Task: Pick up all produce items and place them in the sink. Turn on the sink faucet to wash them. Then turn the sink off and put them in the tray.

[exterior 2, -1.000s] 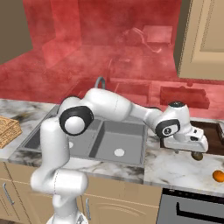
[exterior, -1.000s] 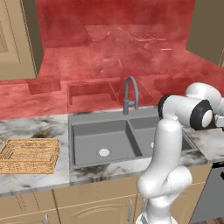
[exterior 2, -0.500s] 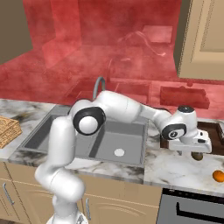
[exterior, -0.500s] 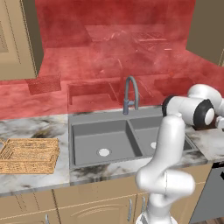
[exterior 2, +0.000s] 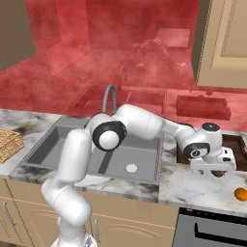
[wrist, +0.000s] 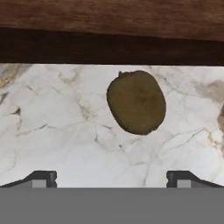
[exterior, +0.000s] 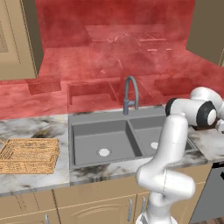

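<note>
The gripper hangs over the marble counter to the right of the sink, jaws spread wide with nothing between them. In the hand view its two dark fingertips stand far apart at the bottom edge, and the olive-brown produce piece lies on bare marble ahead of them, right of centre between the tips but not touching either one.

Just beyond that piece runs the front edge of the dark wooden tray — a raised wall close behind it, with a narrow strip of counter between. To either side of the piece the marble is open.

The orange produce piece sits nearer the counter's front edge, apart from the gripper and to its right.

Both sink basins hold only their pale drains, and the faucet stands upright behind the divider, spout arching forward. The wicker tray rests at the far left of the counter — well apart from the arm, with the whole sink between them.
</note>
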Available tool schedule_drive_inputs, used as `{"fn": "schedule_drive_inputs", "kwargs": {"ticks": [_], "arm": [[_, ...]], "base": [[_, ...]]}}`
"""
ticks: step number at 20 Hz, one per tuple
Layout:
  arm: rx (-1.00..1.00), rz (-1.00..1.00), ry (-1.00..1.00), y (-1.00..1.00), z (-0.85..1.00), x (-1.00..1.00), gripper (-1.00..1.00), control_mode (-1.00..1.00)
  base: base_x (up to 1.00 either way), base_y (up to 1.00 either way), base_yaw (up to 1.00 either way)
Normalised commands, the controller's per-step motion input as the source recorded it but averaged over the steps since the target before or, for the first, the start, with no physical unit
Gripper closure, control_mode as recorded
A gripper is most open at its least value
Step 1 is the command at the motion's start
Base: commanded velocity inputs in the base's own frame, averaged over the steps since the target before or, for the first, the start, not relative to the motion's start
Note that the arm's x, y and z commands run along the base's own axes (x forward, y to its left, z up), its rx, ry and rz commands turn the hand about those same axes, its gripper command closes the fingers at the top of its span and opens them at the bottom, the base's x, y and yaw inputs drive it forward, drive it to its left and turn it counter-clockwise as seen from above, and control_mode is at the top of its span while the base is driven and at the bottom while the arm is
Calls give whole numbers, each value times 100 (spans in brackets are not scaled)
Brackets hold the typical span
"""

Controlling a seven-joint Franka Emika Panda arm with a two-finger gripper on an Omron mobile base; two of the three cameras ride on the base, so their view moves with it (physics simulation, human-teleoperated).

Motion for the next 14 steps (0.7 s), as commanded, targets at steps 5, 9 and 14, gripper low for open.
{"fn": "schedule_drive_inputs", "kwargs": {"ticks": [5, 9, 14], "arm": [[0, 1, -3, -14, -17, 18, -100, -100], [0, 0, -4, -9, -12, 23, -100, -100], [-1, 0, -3, -3, -12, 28, -100, -100]], "base": [[0, 0, 0], [0, 0, 0], [0, 0, 0]]}}
